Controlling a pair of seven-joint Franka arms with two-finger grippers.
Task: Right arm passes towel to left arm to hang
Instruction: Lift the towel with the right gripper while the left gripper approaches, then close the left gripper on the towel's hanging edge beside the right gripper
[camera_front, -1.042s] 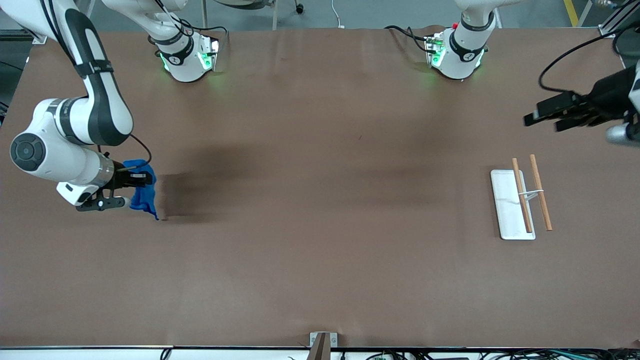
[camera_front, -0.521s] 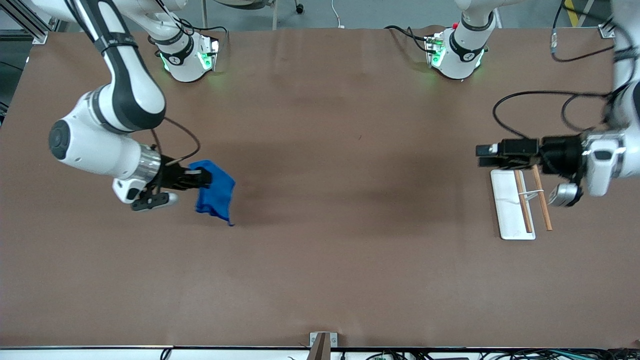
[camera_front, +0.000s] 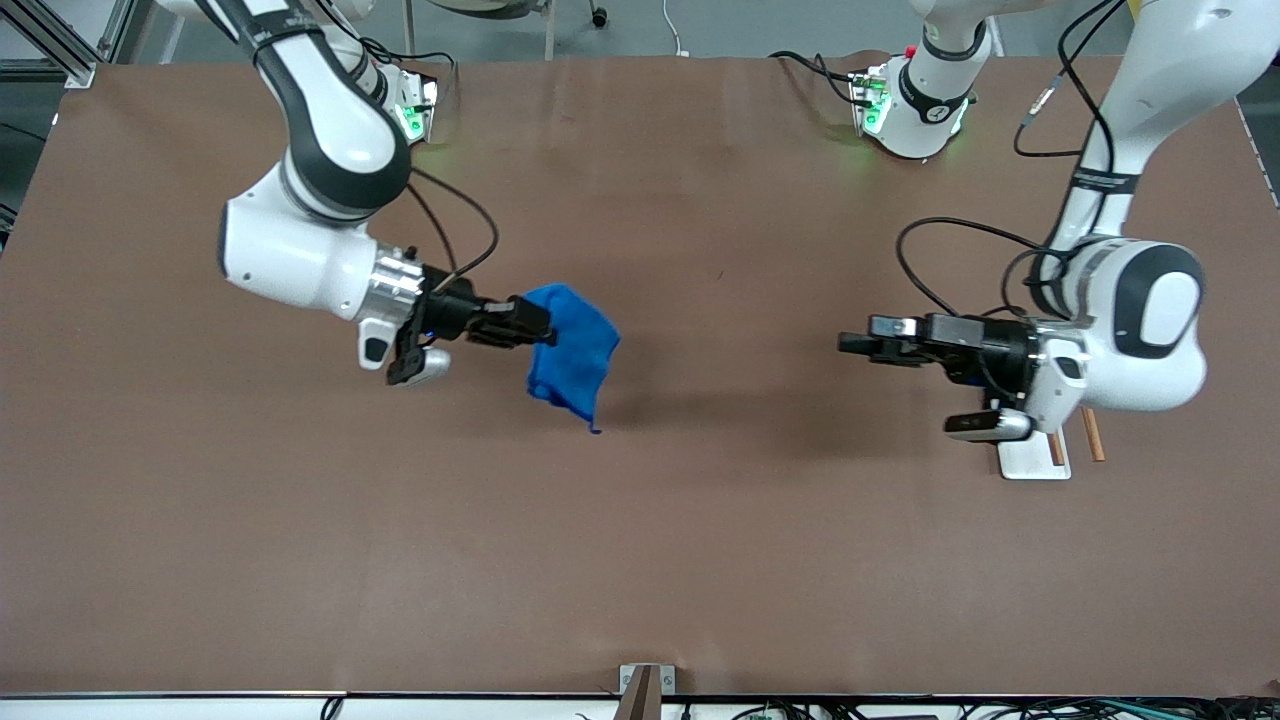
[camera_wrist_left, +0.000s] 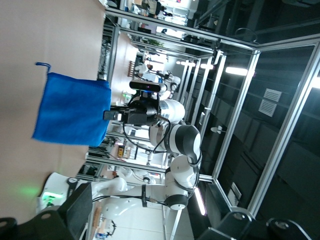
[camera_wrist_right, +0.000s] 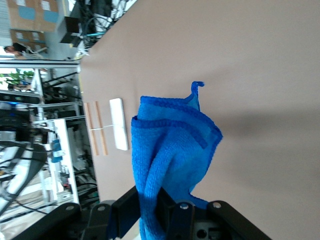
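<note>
R gripper (camera_front: 535, 328) clamped, level over table; L gripper (camera_front: 850, 345) fingers apart, facing it.

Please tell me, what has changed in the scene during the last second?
The right gripper, shut on the small bright blue fuzzy towel, carried it from the right arm's end toward the table's middle. The open left gripper swung in over the table to face it. The white rack with two wooden rods stayed put.

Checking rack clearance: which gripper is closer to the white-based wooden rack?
Left. The left gripper hovers open high above the table on the rack's side; the right gripper holds the towel over mid-table.
</note>
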